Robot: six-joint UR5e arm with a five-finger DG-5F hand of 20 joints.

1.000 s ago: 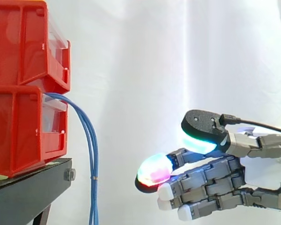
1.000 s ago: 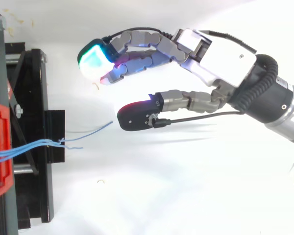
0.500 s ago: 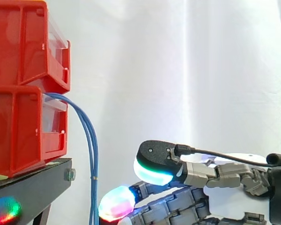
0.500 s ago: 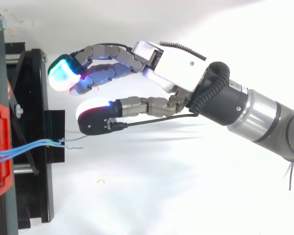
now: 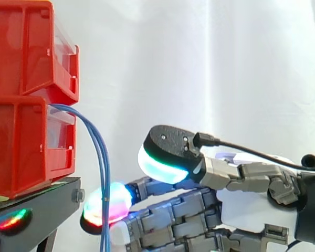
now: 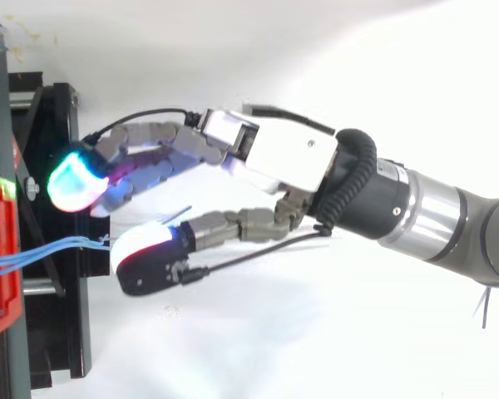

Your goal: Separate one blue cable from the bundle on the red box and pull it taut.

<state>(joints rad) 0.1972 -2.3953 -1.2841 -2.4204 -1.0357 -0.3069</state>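
A: From the side, where do the cables sit?

B: The blue cables [image 5: 103, 168] leave the lower red box [image 5: 29, 147], arch over its lip and hang straight down beside the black stand [image 5: 37, 202]. They look thin, light and limp, and probably slick. A pinch on a single strand partway down the drop should suit better than a broad wrap.

A: And the hand?

B: The hand [image 5: 252, 207] lies low, its fingers stretched out and the thumb raised apart from them, clamped on nothing. One glowing fingertip [image 5: 107, 202] lines up with the strands, but whether it touches them cannot be told.

A: From above?

B: There the strands fan out a little. Their loose ends lie in the gap between the fingers and the thumb, just beside the thumb's pad [image 6: 141, 249]. That is depth the side view hides. The side view, in turn, gives the height along the drop.
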